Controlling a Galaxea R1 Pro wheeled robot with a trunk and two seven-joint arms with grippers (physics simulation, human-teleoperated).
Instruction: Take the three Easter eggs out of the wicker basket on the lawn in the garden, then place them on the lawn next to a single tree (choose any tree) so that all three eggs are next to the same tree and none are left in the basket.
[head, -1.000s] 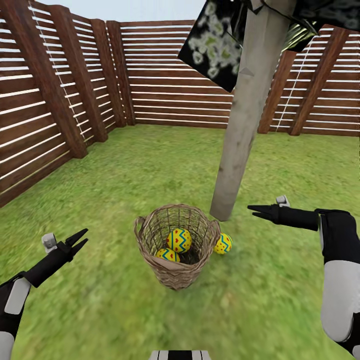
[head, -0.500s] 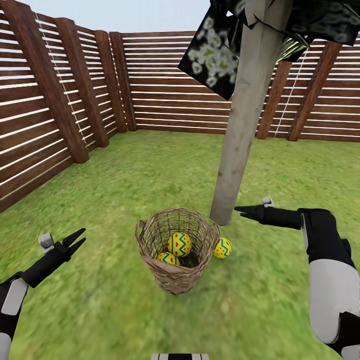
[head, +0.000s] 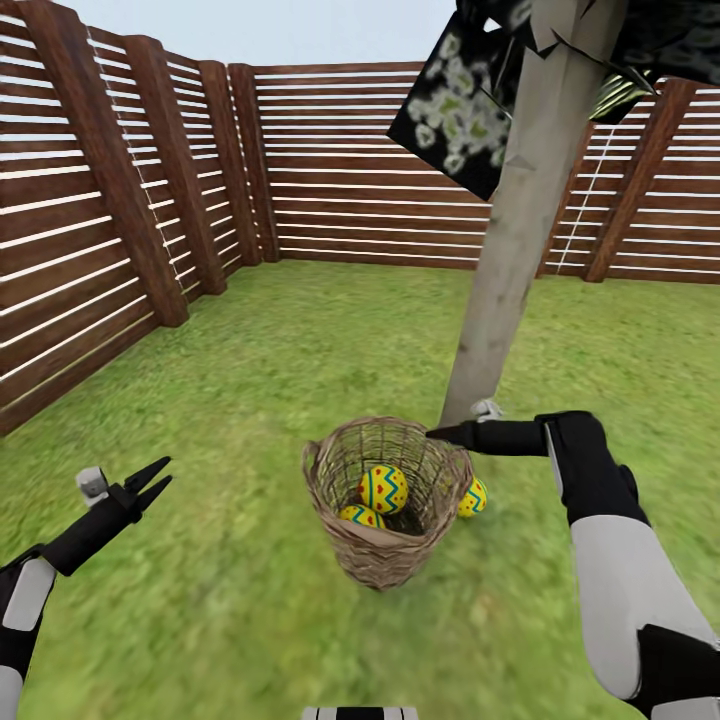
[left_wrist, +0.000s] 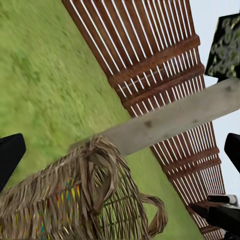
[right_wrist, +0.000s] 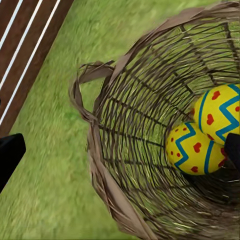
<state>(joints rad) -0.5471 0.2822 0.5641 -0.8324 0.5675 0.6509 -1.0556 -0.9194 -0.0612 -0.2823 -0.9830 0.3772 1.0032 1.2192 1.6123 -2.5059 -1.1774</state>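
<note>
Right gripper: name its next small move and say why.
Probably lower the right gripper into the wicker basket toward the upper egg. Its open fingers hover over the rim, two eggs remain inside, and one egg already lies by the tree.

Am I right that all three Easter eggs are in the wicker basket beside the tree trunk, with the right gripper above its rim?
Not quite: the head view shows two Easter eggs in the wicker basket; the third egg lies on the lawn by the tree trunk. The right gripper is above the rim.
</note>
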